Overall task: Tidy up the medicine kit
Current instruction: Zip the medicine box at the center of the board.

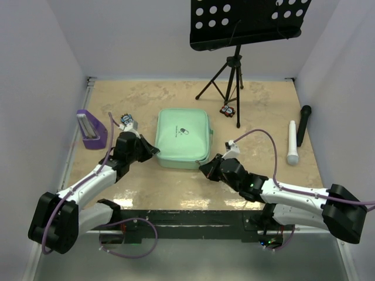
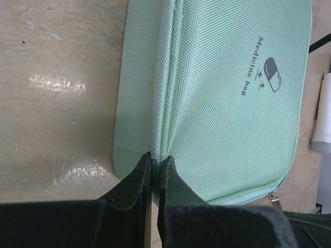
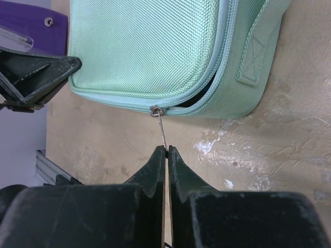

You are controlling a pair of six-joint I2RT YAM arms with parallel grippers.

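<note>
The mint-green medicine kit (image 1: 183,139) lies flat mid-table, its lid with the pill logo (image 2: 272,74) facing up. At the kit's left near corner my left gripper (image 1: 153,150) is shut, pinching the zip seam (image 2: 164,126) of the case. My right gripper (image 1: 203,170) is at the kit's right near corner, shut on the thin metal zip pull (image 3: 162,129), which leads from the slider (image 3: 156,110). Right of the slider the zip gapes a little, showing a dark slit (image 3: 199,98). In the right wrist view the left gripper's black fingers (image 3: 39,77) touch the kit's left near corner.
A purple stand (image 1: 91,129) sits at the left wall. A black tripod (image 1: 227,82) with a perforated music desk (image 1: 249,22) stands at the back. A white cylinder (image 1: 292,142) and a black microphone (image 1: 303,124) lie at right. Small objects (image 1: 227,110) rest beside the tripod.
</note>
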